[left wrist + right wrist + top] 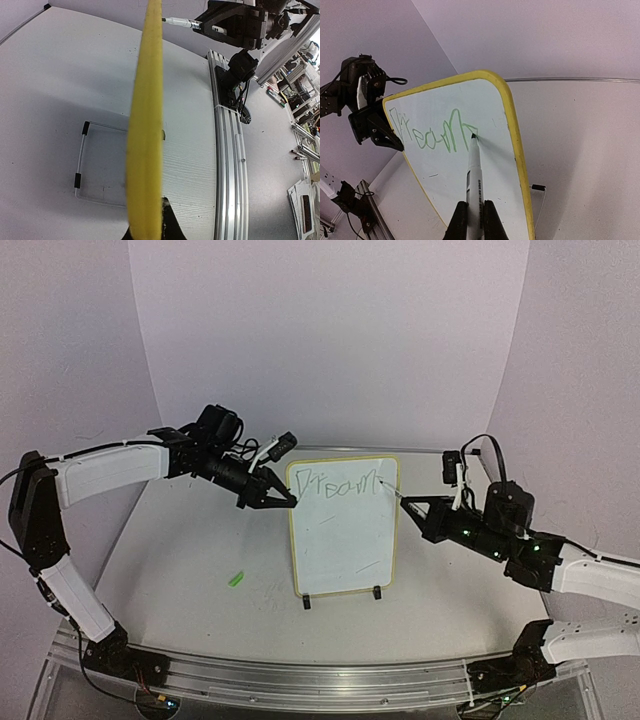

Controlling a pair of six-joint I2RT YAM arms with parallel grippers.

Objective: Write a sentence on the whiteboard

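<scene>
The whiteboard (345,540), white with a thin yellow frame, stands upright on two black feet at the table's middle. Green scrawly letters of the sentence (340,483) read roughly "Dream" along its top line (427,132). My left gripper (288,502) is shut on the board's upper left edge. In the left wrist view that yellow edge (145,125) runs up from between the jaws of the left gripper (147,232). My right gripper (474,220) is shut on a white marker (474,180). The marker's tip touches the board just right of the last letter.
A small green marker cap (236,578) lies on the table left of the board. The board's wire stand (82,160) reaches out behind it. An aluminium rail (300,675) runs along the near edge, and purple walls close in the back and sides.
</scene>
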